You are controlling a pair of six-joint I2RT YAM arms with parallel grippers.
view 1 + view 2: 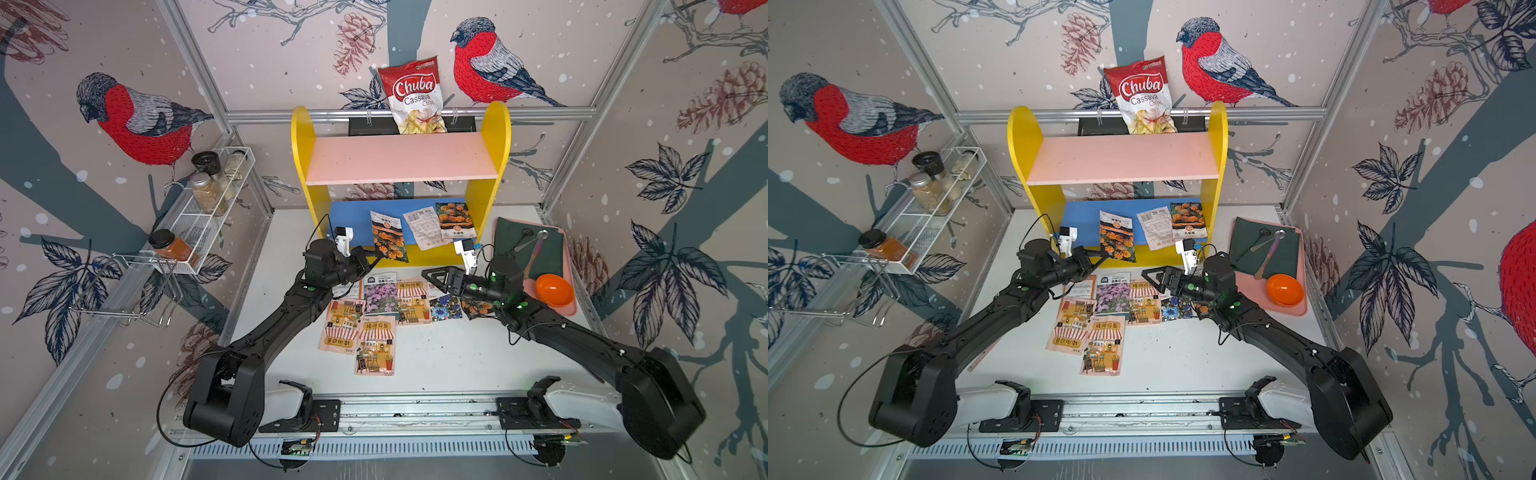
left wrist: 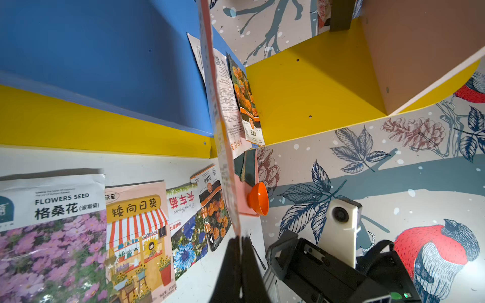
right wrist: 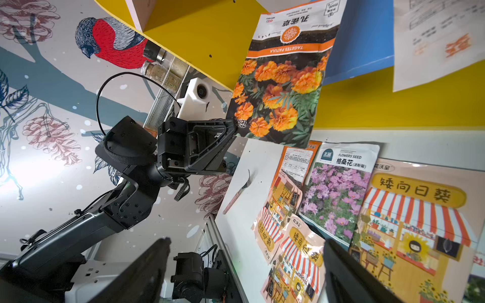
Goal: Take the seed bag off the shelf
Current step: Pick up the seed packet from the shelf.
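Right wrist view gives the clearest look: the left claw (image 3: 232,123) is clamped shut on the near corner of the seed bag (image 3: 283,86), an orange-marigold packet. Out past the claw tips the bag reaches over the blue lower board (image 3: 359,47) of the shelf (image 1: 496,137), while the pinched end hangs out beyond the board's front edge. Whether the far end touches the board, I cannot tell. That overhang is probably why the corner is gripped: a flat packet on a board gives the jaws nothing to pinch except an edge in open air.

From the left wrist, the bag (image 2: 223,118) shows edge-on, running straight out from the closed jaws, so the nip looks thin and square. Beyond the held bag, two more packets (image 1: 440,226) lie on the same board.

Facing the left claw but apart from it, the right claw (image 1: 430,277) gapes wide and holds nothing. It hovers above the loose packets (image 1: 380,293) spread on the table under both claws, seemingly waiting to take the bag from the left claw.
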